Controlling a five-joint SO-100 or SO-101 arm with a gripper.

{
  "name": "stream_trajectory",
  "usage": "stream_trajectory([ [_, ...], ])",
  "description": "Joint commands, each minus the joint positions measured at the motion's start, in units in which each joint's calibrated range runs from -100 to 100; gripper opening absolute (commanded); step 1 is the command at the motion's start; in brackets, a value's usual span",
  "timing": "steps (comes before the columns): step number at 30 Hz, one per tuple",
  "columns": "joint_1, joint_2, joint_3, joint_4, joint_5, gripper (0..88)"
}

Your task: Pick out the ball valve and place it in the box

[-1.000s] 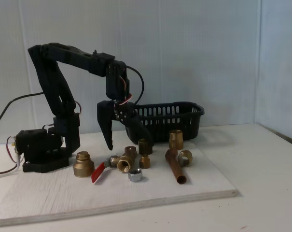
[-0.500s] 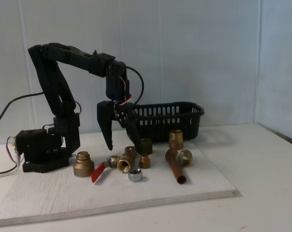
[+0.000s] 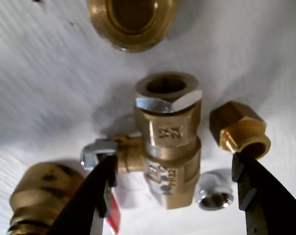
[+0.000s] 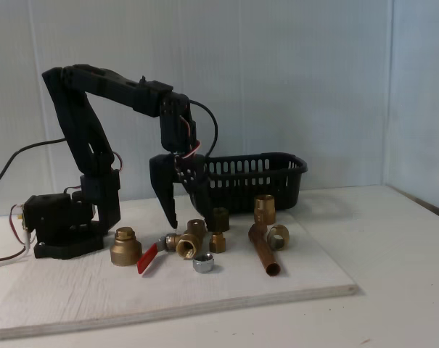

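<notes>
Brass forms the body of the ball valve (image 4: 184, 244), which lies on the white wooden board (image 4: 292, 279) among a cluster of fittings, near the board's middle in the fixed view. Its red lever handle (image 4: 146, 259) slants down to the left, toward the near edge. In the wrist view the ball valve (image 3: 168, 147) stands central, a hexagonal open end pointing up the frame, stamped marks on its side, a grey metal stem end projecting left.

The gripper (image 4: 192, 221) hangs directly above the valve with its fingers spread apart, tips pointing down and not touching the valve. In the wrist view the gripper (image 3: 172, 174) straddles the valve, one black finger at the lower left in front of the stem, the other at the lower right, both clear of the body.

A small silver nut (image 4: 203, 264) lies just near of the valve; in the wrist view the silver nut (image 3: 214, 191) sits just beside the valve's lower right. A brass hex fitting (image 3: 239, 129) lies right of the valve there. A wide brass coupling (image 4: 125, 246) stands left of the handle. A copper pipe piece (image 4: 263, 250) lies to the right, with further brass fittings beside it.

The box (image 4: 252, 180), a black slotted basket, sits at the far side of the board, behind the cluster and right of the gripper.
</notes>
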State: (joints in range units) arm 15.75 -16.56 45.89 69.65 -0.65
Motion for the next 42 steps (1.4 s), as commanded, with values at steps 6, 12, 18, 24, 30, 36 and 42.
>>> stream_trajectory([
  [6, -1.1, -0.4, 0.6, -1.8, 0.3, 25.0],
  [12, -1.2, -0.3, 1.1, -1.8, 0.3, 25.0],
  [18, -2.0, -0.4, 5.2, -7.4, 0.0, 25.0],
  [24, -1.4, -0.4, 5.1, -8.3, 0.2, 25.0],
  [30, -1.3, -0.4, 5.8, -8.6, -0.1, 25.0],
  [36, 1.2, -0.4, 5.8, -8.7, -0.1, 25.0],
  [42, 2.3, -0.4, 5.8, -8.7, -0.2, 25.0],
])
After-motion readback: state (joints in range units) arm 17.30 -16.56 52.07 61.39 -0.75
